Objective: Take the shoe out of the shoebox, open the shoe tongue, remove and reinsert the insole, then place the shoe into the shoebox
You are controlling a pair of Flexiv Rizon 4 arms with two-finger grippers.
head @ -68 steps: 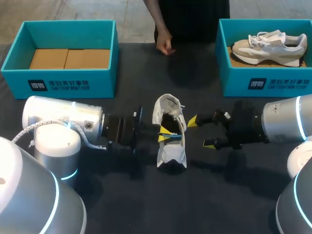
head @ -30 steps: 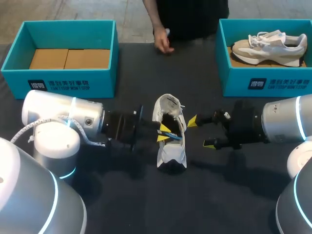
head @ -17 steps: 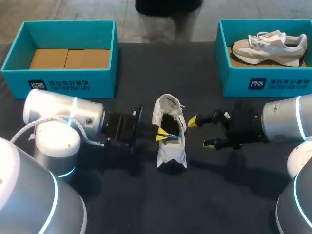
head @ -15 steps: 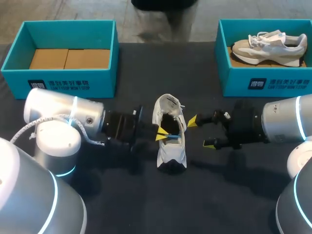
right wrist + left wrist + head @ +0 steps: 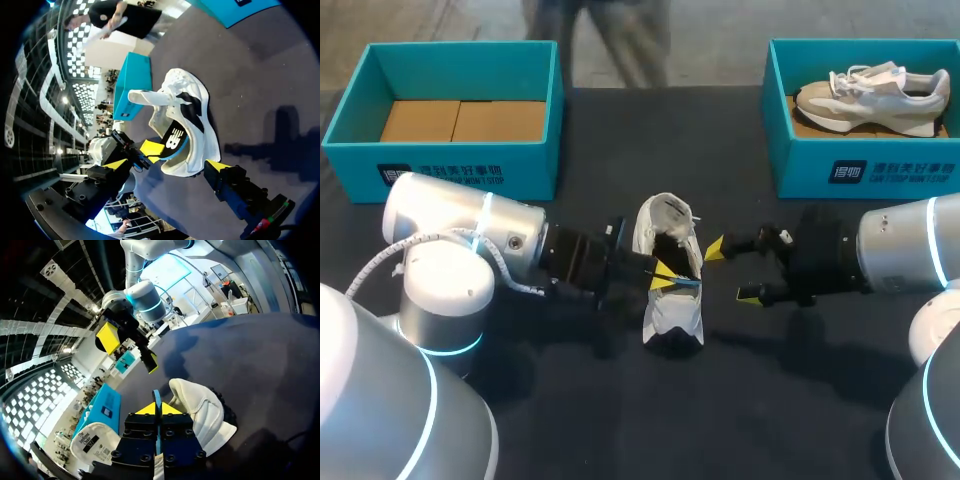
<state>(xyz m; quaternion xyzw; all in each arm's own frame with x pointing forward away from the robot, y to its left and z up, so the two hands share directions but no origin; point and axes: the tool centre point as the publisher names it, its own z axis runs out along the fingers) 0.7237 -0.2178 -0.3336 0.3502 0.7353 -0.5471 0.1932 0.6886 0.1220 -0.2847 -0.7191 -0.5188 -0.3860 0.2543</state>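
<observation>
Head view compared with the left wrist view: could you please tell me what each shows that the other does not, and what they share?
Only the head view shows the left shoebox with its cardboard floor, and the second shoe lying in the right shoebox. Only the left wrist view shows, close up, the left pincer with both fingers pressed on the insole edge. Both show the white shoe on the table and the right pincer open beside it.

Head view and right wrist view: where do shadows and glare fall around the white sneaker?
Head view: glare streaks the left arm's silver shell; soft shadow pools under the white mesh sneaker on the black table. Right wrist view: a shadow patch lies beside the sneaker.
</observation>
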